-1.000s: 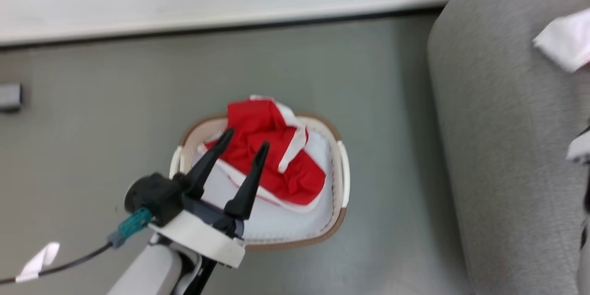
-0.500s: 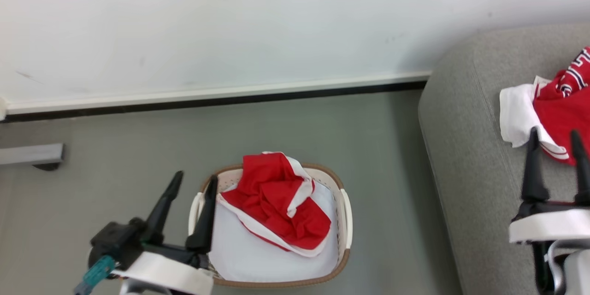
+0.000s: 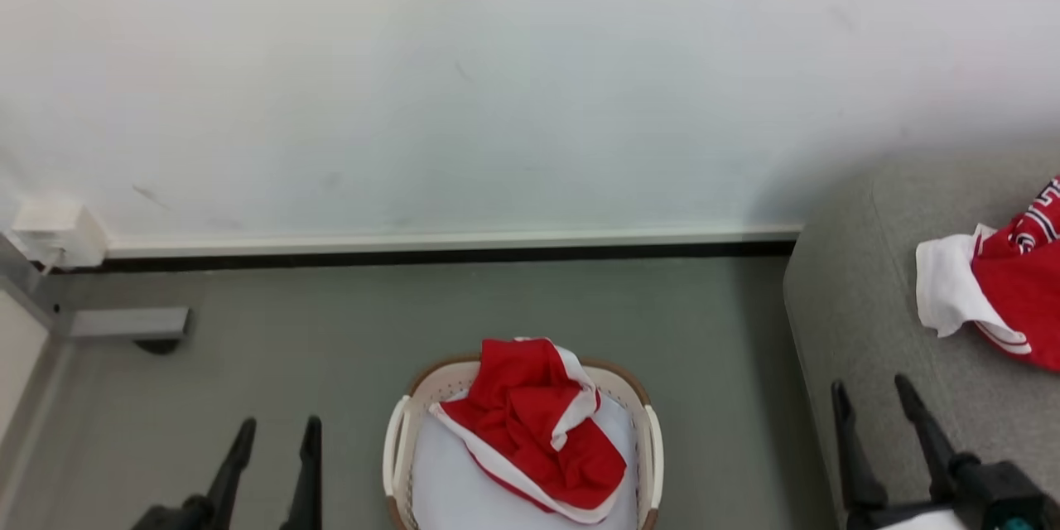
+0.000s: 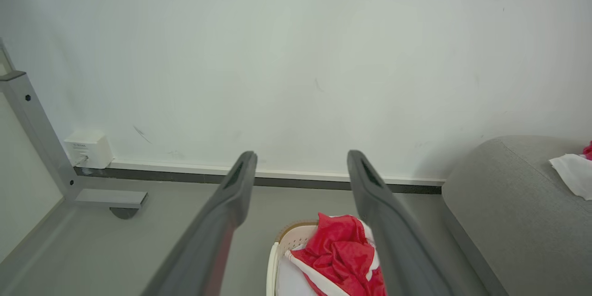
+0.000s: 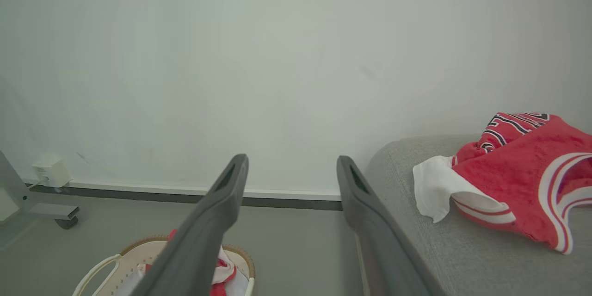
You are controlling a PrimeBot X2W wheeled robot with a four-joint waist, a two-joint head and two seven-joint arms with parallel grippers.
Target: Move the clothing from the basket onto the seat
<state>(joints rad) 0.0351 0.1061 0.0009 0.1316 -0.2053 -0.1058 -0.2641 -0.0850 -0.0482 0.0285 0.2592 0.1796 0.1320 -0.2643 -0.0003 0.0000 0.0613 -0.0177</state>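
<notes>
Left tool [image 3: 280, 422] and right tool [image 3: 871, 383], both released and empty. Between them we see the clothing [image 3: 530, 422] heaped in the basket [image 3: 396, 451]. A second garment [image 3: 1014, 298] lies on the seat [image 3: 861, 306] beyond the right tool. We judge the heap light and limp: pinch a raised top fold.

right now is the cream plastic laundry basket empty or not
Not empty: a crumpled red-and-white fabric garment lies in the rounded cream-white plastic basket.

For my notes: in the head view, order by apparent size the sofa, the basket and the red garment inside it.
1. sofa, though cropped by the frame
2. basket, also cropped
3. red garment
</notes>
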